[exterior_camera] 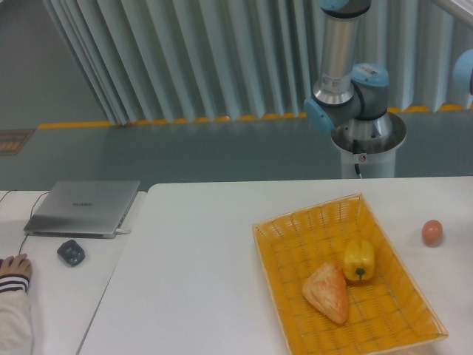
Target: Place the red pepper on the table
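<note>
You see a white counter (207,281) with a woven yellow basket (295,237) near its right edge, holding a yellow bell pepper (359,259) and a pastry wedge (327,293). No red pepper shows anywhere. The arm's pincer is out of view, so you can't judge its grip.

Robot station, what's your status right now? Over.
Gripper out of frame, only part of the arm visible. No red pepper in sight. Basket holds yellow pepper and a pastry.
</note>
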Controlling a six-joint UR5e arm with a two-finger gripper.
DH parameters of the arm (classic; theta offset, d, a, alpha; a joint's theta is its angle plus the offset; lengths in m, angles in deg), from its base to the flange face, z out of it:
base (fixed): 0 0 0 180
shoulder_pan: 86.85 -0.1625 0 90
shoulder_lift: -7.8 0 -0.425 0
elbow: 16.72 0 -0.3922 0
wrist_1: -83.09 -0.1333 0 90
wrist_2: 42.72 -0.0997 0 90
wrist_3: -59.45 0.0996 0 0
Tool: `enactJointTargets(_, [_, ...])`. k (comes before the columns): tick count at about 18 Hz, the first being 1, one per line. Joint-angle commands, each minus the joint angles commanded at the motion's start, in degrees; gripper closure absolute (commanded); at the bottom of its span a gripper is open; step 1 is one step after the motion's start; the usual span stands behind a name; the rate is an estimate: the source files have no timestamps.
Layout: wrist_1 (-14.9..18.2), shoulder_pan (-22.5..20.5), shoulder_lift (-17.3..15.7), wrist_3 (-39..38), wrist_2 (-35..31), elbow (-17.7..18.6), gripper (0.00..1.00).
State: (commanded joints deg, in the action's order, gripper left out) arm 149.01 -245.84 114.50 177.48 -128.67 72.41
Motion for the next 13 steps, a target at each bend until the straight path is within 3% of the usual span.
enactJointTargets(6, [0.26,3.07,1.14,0.00,-7.92,0.17,0.00])
enactJointTargets(13, [0.53,3.51,1.41,0.09,-7.31,0.53,0.00])
